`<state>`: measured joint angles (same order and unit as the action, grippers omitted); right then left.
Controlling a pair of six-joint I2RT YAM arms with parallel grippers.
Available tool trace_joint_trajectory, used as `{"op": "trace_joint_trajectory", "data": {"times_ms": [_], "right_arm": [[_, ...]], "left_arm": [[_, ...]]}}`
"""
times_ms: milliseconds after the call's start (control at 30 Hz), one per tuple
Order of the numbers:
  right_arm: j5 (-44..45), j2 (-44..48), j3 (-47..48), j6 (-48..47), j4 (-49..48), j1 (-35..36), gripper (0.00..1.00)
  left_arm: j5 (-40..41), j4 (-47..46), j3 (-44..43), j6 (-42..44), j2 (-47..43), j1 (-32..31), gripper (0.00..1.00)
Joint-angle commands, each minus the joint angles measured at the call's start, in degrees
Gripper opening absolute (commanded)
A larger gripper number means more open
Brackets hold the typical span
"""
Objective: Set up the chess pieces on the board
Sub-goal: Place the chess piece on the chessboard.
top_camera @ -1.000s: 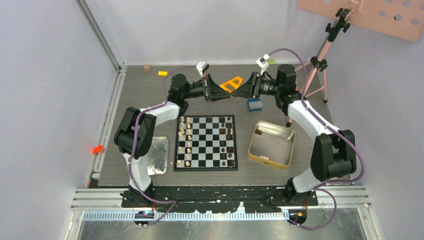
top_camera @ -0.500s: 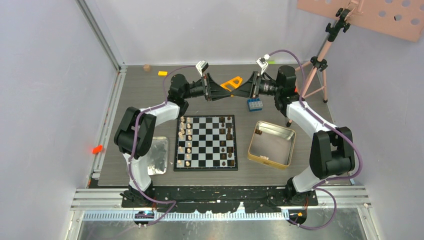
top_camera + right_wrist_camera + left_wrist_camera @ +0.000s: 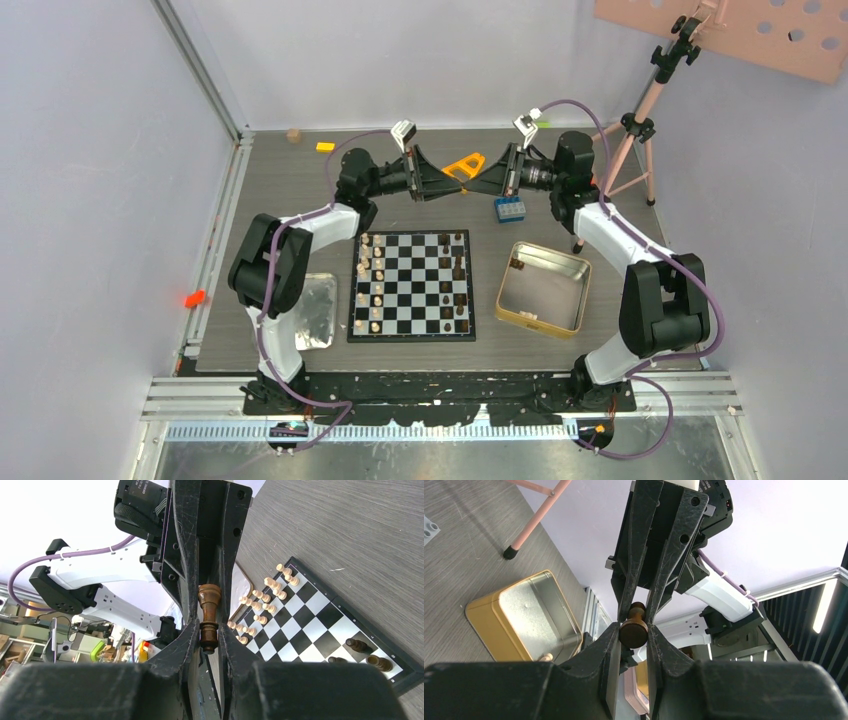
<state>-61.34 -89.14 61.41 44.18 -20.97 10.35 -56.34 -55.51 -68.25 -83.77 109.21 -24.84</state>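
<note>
Mid-air above the desk [image 3: 300, 190], left hand [image 3: 633, 635] and right hand [image 3: 208, 632] both clamp one dark chess piece [image 3: 209, 602]: light, rigid, smooth wood, probably slippery, best pinched at its waist

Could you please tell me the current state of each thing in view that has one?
left gripper: shut on one end of the dark chess piece
right gripper: shut on its other end
dark chess piece: in the air, clamped by both grippers
board: lying flat, only partly filled
pieces on the board: upright
tin: open
</note>
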Motion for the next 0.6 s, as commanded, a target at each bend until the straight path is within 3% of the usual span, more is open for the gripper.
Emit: {"op": "trace_joint_trajectory", "data": {"times_ms": [0, 100, 233, 300, 367, 467, 567], "right_arm": [[-1.2, 2.0, 1.5, 0.4, -2.4, -1.5, 0.08], [-1.1, 3.4, 4.6, -6.5, 6.5, -2.3, 0.04], [2.0, 4.8, 10.8, -28.4, 35.6, -2.4, 0.02], [5.5, 4.2, 14.8, -40.3, 55.3, -2.1, 0.01], [12.9, 3.3, 18.5, -53.6, 66.5, -1.1, 0.01], [24.0, 0.8, 22.9, -61.7, 76.0, 4.2, 0.01], [37.0, -1.9, 24.8, -66.9, 82.3, 11.8, 0.01]], "left_arm": [[-0.1, -0.3, 0.9, 4.2, -1.2, 0.1, 0.1], [-1.3, 7.4, 1.3, 13.5, -3.6, 0.3, 0.32], [-2.2, 29.5, 1.0, 33.5, -9.7, 2.0, 0.53], [-0.9, 45.8, 0.2, 45.7, -13.2, 3.6, 0.58], [1.8, 60.3, -1.6, 60.1, -16.8, 5.0, 0.61], [7.9, 78.3, -5.1, 74.5, -19.8, 6.6, 0.67], [11.7, 89.1, -8.0, 81.6, -21.3, 8.7, 0.7]]}}
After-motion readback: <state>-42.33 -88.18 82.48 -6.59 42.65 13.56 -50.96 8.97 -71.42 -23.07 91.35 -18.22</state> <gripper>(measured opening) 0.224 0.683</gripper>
